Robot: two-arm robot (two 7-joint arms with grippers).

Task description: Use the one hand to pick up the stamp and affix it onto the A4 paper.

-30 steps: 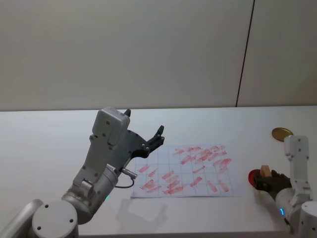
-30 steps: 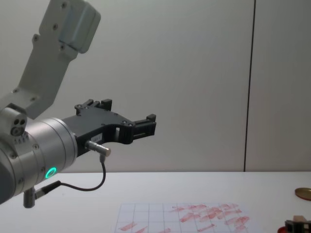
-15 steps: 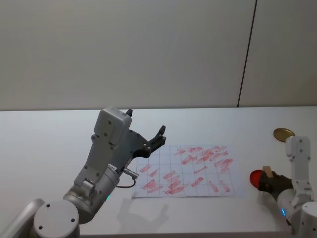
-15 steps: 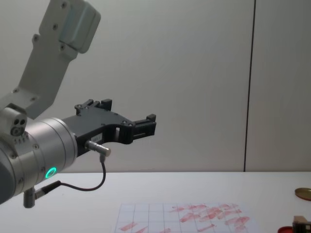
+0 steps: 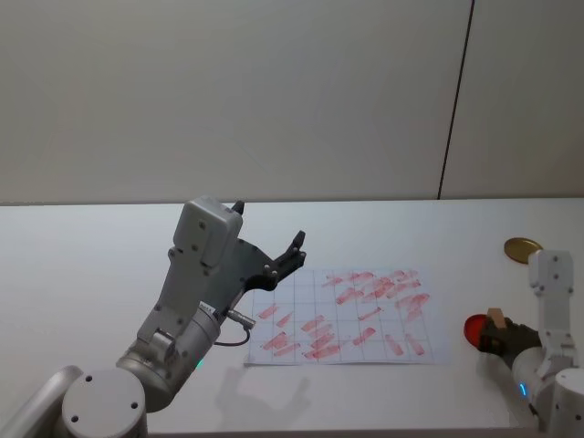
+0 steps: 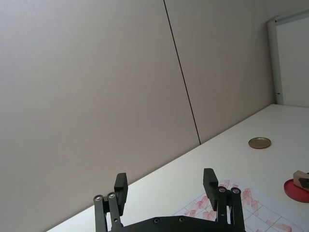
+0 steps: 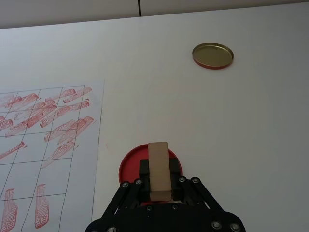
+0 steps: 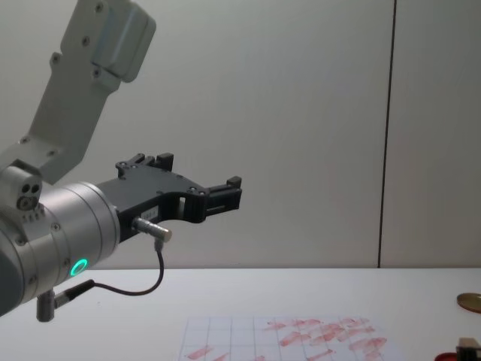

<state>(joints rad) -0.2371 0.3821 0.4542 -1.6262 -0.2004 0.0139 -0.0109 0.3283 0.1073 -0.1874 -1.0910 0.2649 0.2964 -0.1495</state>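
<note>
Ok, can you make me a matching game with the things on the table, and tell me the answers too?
1. stamp
2. gold disc
3. red disc
4. A4 paper

a. covered in red prints
b. lying alone, far right of the table
c. gripped in the right tool
d. flat, just right of the A4 paper

Pairs: 1-c, 2-b, 3-d, 4-a

Wooden stamp (image 7: 159, 169) near red-printed A4 paper (image 5: 343, 316)

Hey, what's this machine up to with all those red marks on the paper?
The robot's right pincer grips a small wooden stamp at a red disc, just right of the A4 paper, which already carries many red prints. The stamp is not on the paper yet. The left pincer hangs open above the table, idle.
</note>
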